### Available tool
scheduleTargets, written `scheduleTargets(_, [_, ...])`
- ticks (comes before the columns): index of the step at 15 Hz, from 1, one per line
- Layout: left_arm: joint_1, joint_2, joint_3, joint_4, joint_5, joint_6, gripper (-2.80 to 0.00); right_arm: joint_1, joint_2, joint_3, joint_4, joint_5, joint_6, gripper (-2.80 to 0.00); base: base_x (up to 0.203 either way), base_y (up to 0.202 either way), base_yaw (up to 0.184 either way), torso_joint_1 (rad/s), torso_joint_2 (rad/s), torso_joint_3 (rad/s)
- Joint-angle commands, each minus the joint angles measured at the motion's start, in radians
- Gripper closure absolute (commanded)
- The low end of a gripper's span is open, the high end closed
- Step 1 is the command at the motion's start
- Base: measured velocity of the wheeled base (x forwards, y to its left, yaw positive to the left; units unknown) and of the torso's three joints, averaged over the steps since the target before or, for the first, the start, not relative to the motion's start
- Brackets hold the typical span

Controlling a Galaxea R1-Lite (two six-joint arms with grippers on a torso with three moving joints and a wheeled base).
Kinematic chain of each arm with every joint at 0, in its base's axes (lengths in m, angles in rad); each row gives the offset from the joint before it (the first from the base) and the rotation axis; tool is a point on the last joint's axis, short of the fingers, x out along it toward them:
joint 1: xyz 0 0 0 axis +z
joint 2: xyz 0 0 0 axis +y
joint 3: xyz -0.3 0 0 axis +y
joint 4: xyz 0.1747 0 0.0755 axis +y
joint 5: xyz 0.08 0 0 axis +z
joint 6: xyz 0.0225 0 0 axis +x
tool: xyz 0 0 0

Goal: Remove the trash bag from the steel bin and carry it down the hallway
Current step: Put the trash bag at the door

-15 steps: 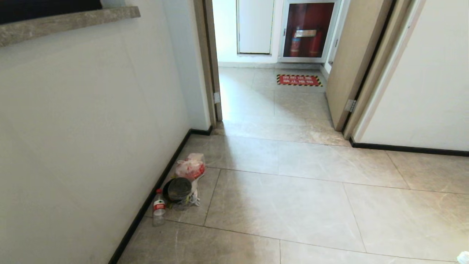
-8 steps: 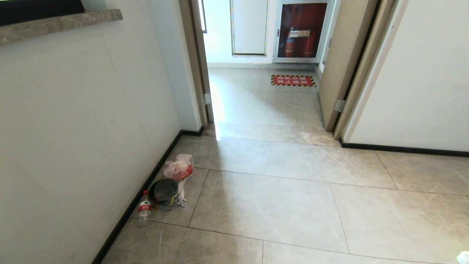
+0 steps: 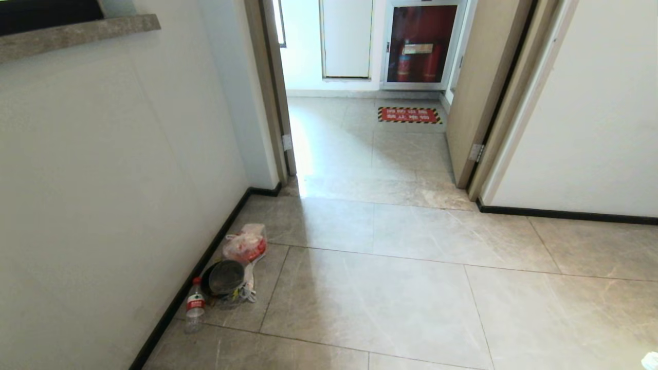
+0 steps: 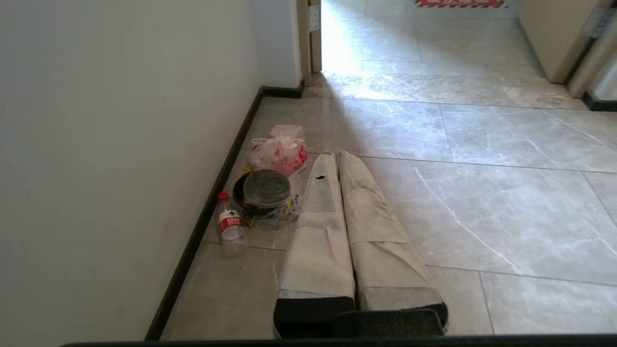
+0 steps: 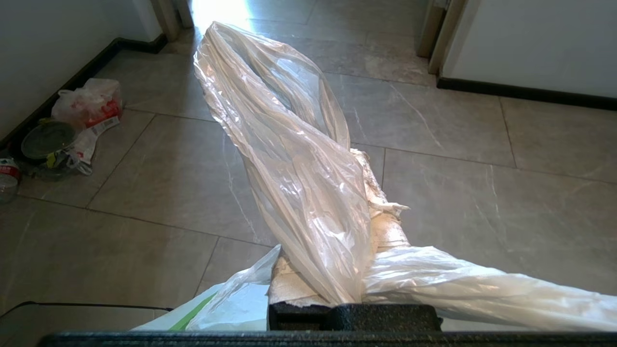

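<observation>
You are looking down a hallway of large, glossy grey-beige tiles with pale marble veining, white walls and a black skirting strip running along them. A brown-framed doorway is opening ahead onto a brighter tiled stretch with a red, hazard-striped floor sticker lying flat on it.

Against the left wall a small pile of litter is sitting: a clear plastic water bottle with a red cap and label, lying on its side just beside the skirting; a round dark takeaway bowl under a clear lid, touching crumpled wrappers; and a knotted pinkish plastic bag just beyond it.

Your right hand is clenching the trash bag, a thin, whitish, translucent film that is crinkling and twisting into a glossy rope where the padded fingers are pinching it. One bunched length is rising in front of the wrist camera, another is trailing off to the side, and a patch with green print is showing below. The bag is hanging clear of the tiles.

Your left hand is holding nothing, its two long fingers, wrapped in worn whitish padding, lying pressed together and pointing along the floor toward the litter.
</observation>
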State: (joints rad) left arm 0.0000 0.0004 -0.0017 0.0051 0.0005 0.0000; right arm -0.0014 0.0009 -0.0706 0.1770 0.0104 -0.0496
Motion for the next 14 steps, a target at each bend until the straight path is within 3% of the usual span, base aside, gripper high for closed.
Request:
scheduleTargets(1, [0.0,0.0,0.0,-0.001,0.0,0.0,0.0,0.0,0.001,0.0,0.001,0.0,0.0,0.0,0.192,0.0,-0.001,0.002,0.01,0.002])
scheduleTargets(10, [0.0,0.0,0.0,-0.001,0.0,0.003,0.0,0.0,0.001,0.0,0.001,0.0,-0.001,0.0,0.191,0.0,0.002,0.003,0.0,0.002])
scheduleTargets(14, [0.0,0.0,0.0,-0.001,0.0,0.002,0.0,0.0,0.001,0.0,0.001,0.002,-0.006,0.0,0.029,0.0,0.001,0.001,0.0,0.001])
